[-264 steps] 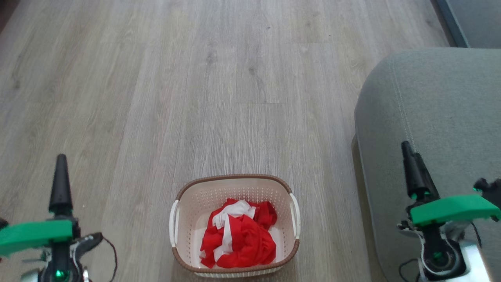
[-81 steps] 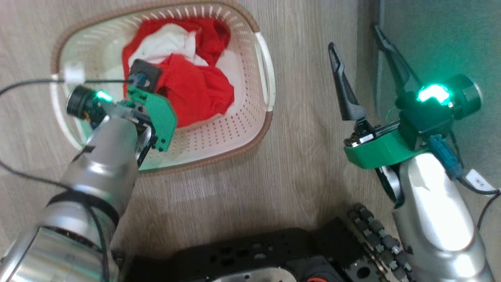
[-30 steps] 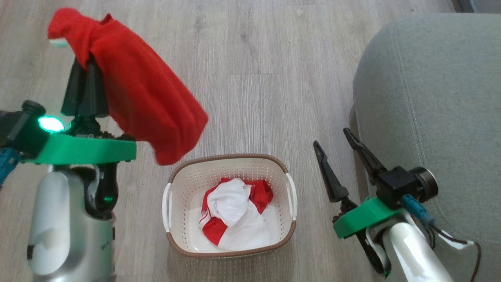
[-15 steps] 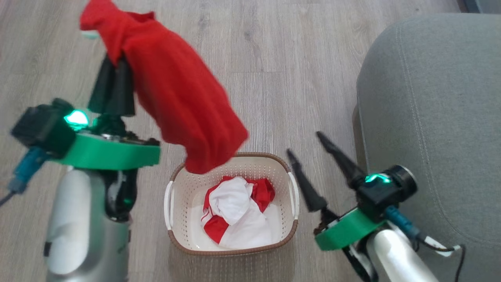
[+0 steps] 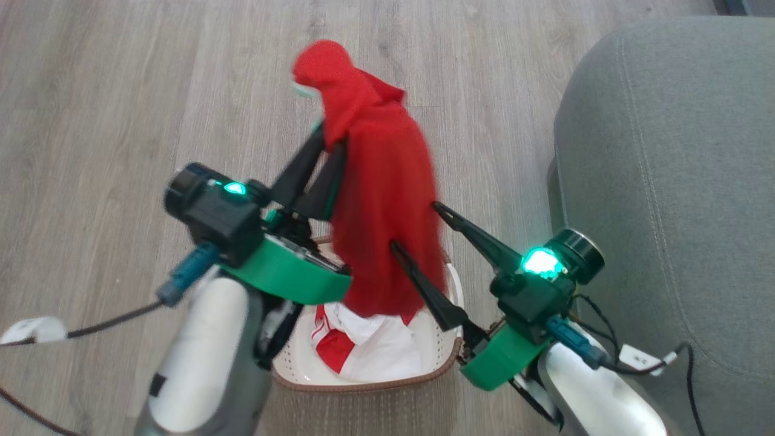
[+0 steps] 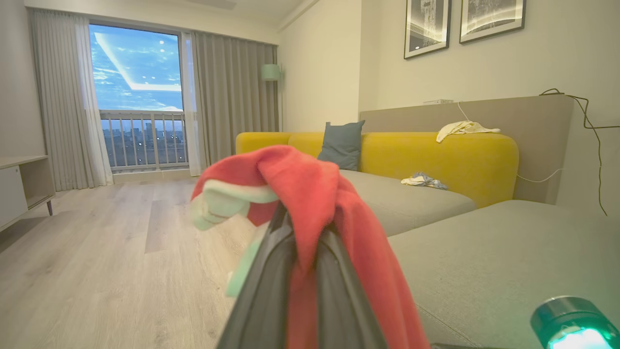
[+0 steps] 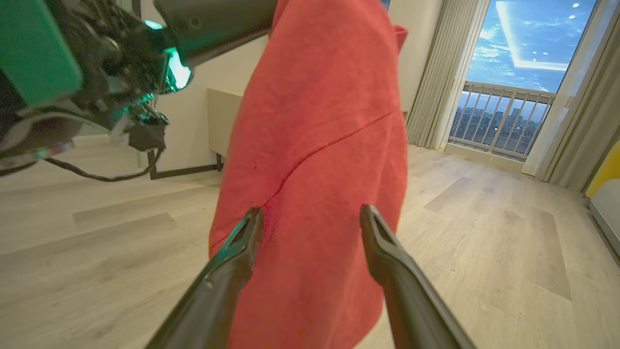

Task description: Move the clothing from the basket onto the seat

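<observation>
We're on a pale wood-plank floor [image 5: 121, 91], in a living room with a yellow sofa [image 6: 436, 155] and a curtained window [image 6: 135, 97]. Our left claw [image 5: 324, 151] is pinched shut on a soft red garment [image 5: 381, 200] dangling over the perforated cream basket [image 5: 363, 383]. The right claw [image 5: 414, 225] is spread wide at the cloth's 4 o'clock. Crumpled red-and-white clothing [image 5: 369, 345] sits in the basket, and the grey stitched seat [image 5: 666, 151] is at its 3 o'clock.

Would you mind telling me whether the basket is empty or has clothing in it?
Not empty: a red-and-white garment lies inside the basket, on its floor.
</observation>
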